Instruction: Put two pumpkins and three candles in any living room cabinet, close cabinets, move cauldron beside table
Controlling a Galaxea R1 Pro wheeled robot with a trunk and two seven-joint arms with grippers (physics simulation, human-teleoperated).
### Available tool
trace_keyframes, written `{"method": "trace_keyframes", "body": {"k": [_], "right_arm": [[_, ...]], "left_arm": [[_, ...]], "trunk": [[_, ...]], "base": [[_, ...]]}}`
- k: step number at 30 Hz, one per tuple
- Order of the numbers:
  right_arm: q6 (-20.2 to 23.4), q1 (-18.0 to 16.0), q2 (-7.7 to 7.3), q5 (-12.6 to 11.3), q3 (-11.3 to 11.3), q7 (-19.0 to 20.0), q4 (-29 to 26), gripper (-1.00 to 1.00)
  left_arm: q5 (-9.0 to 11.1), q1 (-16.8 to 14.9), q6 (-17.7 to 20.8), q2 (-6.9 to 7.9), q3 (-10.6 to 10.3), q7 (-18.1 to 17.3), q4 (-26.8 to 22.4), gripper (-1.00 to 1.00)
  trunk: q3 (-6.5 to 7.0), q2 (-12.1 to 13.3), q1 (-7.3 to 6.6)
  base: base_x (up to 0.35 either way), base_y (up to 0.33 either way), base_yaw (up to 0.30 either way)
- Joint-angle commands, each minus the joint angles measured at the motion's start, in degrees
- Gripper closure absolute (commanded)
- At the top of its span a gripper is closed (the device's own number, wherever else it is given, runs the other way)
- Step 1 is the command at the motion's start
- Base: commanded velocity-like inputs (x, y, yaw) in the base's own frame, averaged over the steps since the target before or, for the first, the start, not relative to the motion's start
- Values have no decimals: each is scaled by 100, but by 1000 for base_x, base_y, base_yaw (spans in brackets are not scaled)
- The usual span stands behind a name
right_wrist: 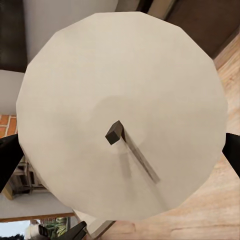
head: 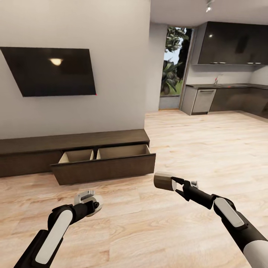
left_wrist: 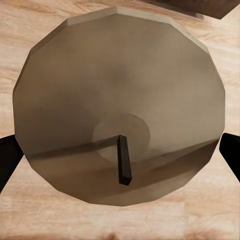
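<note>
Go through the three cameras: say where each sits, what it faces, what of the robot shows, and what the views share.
Head view: on the robot's head, facing forward and down at the cabinet with its open drawer; both arms show, right gripper holding a candle.
Left wrist view: near the left gripper, facing the wick end of its candle over wooden floor; dark fingers at the edges.
Right wrist view: near the right gripper, facing its candle's wick end.
Shared: head and right wrist views show the same candle.

Wood floor [head: 178,149]; cabinet [head: 74,154] on it, drawer open.
</note>
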Motion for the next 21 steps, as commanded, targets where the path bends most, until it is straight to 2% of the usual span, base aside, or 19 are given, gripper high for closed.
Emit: {"method": "trace_keyframes", "body": {"k": [1, 6, 11, 15, 16, 18, 19, 20, 21], "right_arm": [[6, -4, -5, 2, 10, 13, 3, 100], [12, -4, 19, 28, 20, -2, -13, 100], [-9, -4, 36, 105, 54, -149, -27, 100], [-20, -4, 33, 430, 62, -927, -44, 100], [-28, -4, 22, 897, 71, -1477, -40, 100], [-102, -4, 37, 1574, 75, -1961, -21, 100], [-132, -4, 41, 1688, 76, -2054, -18, 100], [-312, 4, 70, 2041, 80, -2486, -6, 100], [-368, 9, 90, 2095, 79, -2597, -6, 100]], "left_arm": [[36, -5, 17, 5, -13, 92, -7, 100], [37, -10, 73, 8, -9, 92, -3, 100], [29, -25, 576, 10, 29, 97, 2, 100], [14, -30, 705, 19, 31, 110, 19, 100], [-12, -35, 787, 40, 31, 129, 111, 100], [-21, -50, 844, 45, 31, 280, 281, 100], [-22, -67, 849, 44, 31, 329, 323, 100], [-23, -175, 858, 34, 31, 536, 592, 100], [-23, -197, 859, 31, 31, 577, 672, 100]], "trunk": [[13, 39, -23], [103, 239, -133], [192, 440, -243], [264, 600, -330], [282, 640, -352], [318, 720, -396], [336, 761, -418], [354, 801, -440], [372, 841, -462]], "base": [[0, 0, 0], [0, 0, 0], [0, 0, 0], [0, 0, 0], [0, 0, 0], [0, 0, 0], [0, 0, 0], [0, 0, 0], [0, 0, 0]]}}
